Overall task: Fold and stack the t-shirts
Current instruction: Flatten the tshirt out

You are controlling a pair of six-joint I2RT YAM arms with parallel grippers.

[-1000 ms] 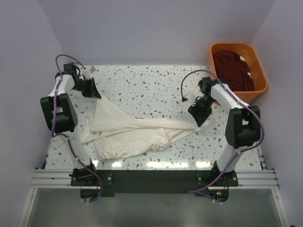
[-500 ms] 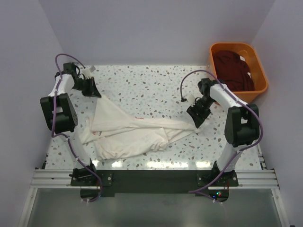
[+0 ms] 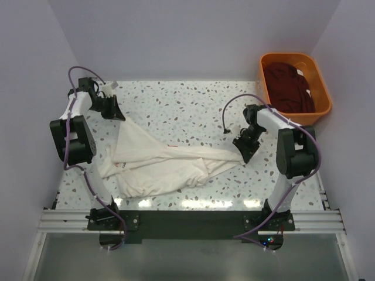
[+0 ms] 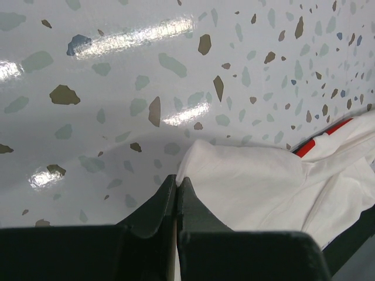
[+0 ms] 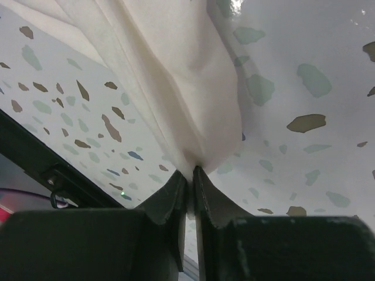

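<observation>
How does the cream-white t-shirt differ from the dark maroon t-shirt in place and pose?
The cream-white t-shirt lies on the table; the dark maroon t-shirt sits in the orange tub. The cream-white one is pinched at two ends by the left gripper and right gripper; the maroon one is bunched and untouched. Both are unfolded.

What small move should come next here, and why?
Probably draw the right end effector rightward, away from the left end effector, to stretch the cream-white t-shirt flat: both pinch its opposite ends, yet its middle lies bunched on the table.
</observation>
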